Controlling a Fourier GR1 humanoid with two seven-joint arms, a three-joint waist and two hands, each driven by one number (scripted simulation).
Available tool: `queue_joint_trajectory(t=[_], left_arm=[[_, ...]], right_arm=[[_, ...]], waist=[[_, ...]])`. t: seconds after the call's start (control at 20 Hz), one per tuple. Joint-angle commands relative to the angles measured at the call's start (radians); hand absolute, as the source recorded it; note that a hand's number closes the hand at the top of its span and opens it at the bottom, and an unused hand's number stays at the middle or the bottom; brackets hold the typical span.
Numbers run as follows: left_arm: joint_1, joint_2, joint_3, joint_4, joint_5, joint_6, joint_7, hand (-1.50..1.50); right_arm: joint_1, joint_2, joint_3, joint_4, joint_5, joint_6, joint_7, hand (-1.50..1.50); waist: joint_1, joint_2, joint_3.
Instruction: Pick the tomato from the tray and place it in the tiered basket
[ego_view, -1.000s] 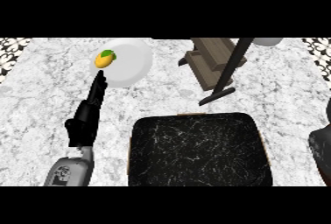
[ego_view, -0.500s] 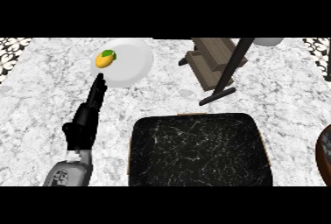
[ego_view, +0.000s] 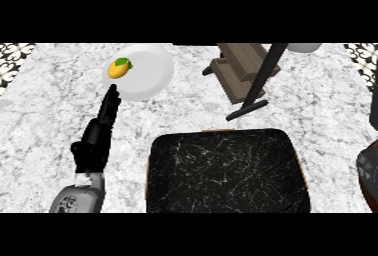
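Note:
My left hand (ego_view: 98, 131) lies stretched out over the counter, open, with its fingers straight. Its fingertips (ego_view: 112, 91) are at the near rim of a white plate (ego_view: 151, 75). On that plate sits a yellow-orange fruit with a green top (ego_view: 118, 68), a little beyond the fingertips. The black tray (ego_view: 225, 172) at the front middle shows nothing on it. The tiered basket (ego_view: 240, 65), brown wood with a black pole, stands at the back right. A dark shape (ego_view: 368, 172) at the right edge may be my right hand, but too little of it is in view.
The grey marble counter (ego_view: 44, 110) runs out at the left, with patterned floor (ego_view: 11, 60) beyond its back corners. A white round object (ego_view: 303, 47) sits at the back right, behind the basket's pole.
My left wrist has slid slightly toward me while the fingertips stay at the plate's rim. The dark shape at the right has moved further toward the right edge.

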Motion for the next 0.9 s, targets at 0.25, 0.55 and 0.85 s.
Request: queue_joint_trajectory(t=[0.25, 0.55, 0.85], left_arm=[[0.013, -0.003, 0.011, 0.034, 0.002, 0.004, -0.024, 0.00], [-0.003, 0.000, 0.019, 0.010, -0.002, 0.013, 0.002, 0.00], [0.003, -0.003, 0.025, 0.007, 0.001, 0.018, 0.009, 0.00]], right_arm=[[0.017, -0.176, -0.150, -0.037, -0.056, -0.096, 0.090, -1.50], [0.110, -0.328, -0.304, -0.068, -0.167, -0.062, 0.095, -1.50], [0.336, -0.514, -0.467, -0.130, -0.334, 0.162, -0.026, -1.50]], waist=[[-0.025, -0.007, 0.001], [-0.036, -0.010, 0.002], [-0.052, -0.013, 0.003]])
